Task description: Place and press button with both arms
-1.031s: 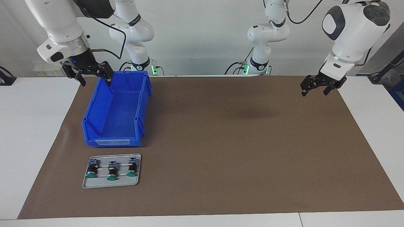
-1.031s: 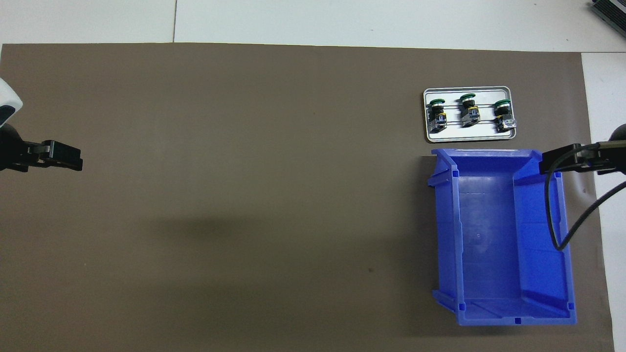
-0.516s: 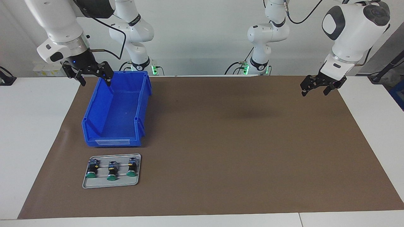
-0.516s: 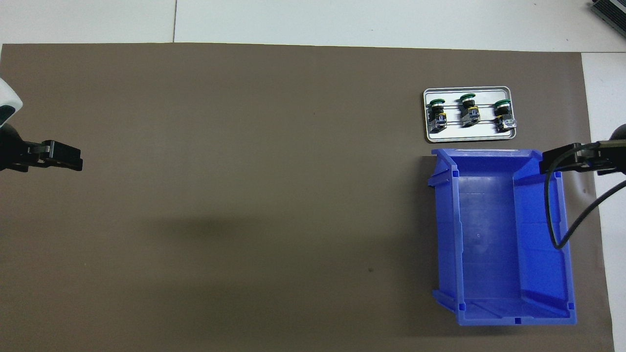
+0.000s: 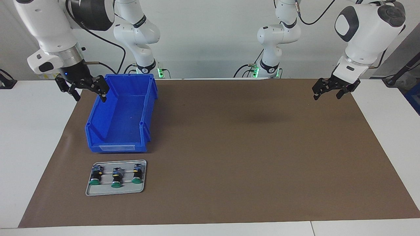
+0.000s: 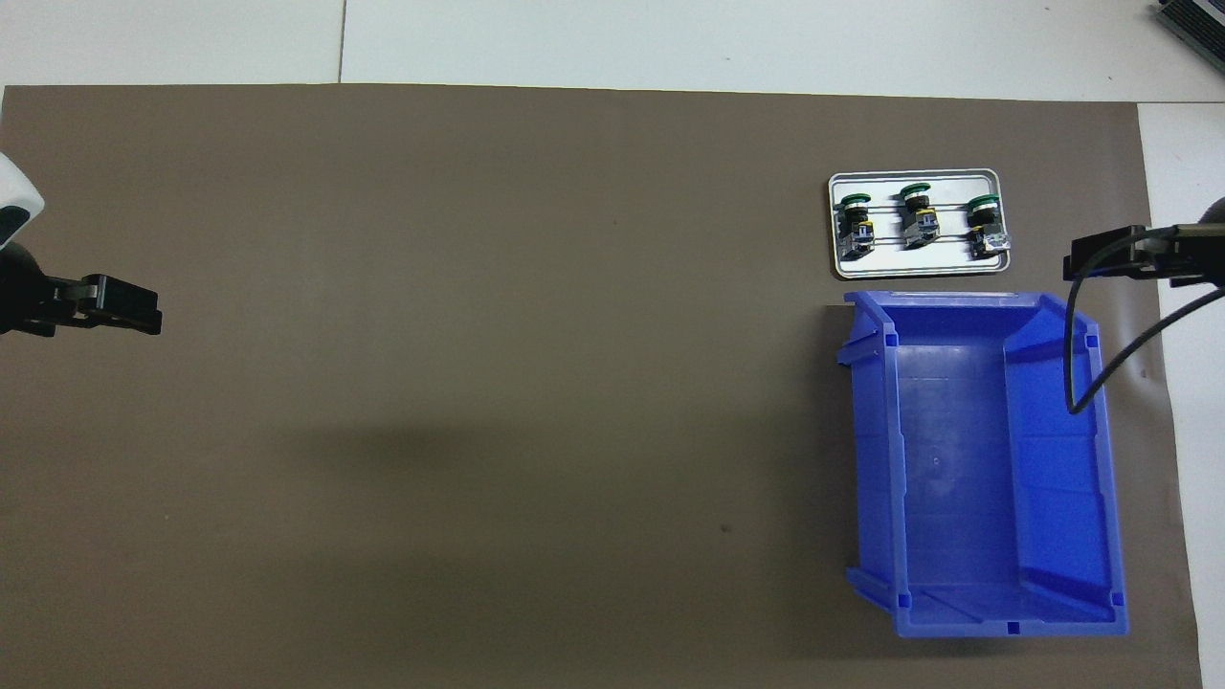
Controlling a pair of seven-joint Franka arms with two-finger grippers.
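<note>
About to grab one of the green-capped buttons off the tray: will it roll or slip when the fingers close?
The buttons lie on their sides, round-bodied, so one may roll. The blocky end probably limits that. The tray looks thin and might slide.

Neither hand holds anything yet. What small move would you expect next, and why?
Probably the right hand carries on out over the tray and lowers toward a button. It hangs open and empty by the blue bin's outer wall; all three buttons lie on the tray, just farther from the robots than the bin. The left hand waits, open, over the mat.
</note>
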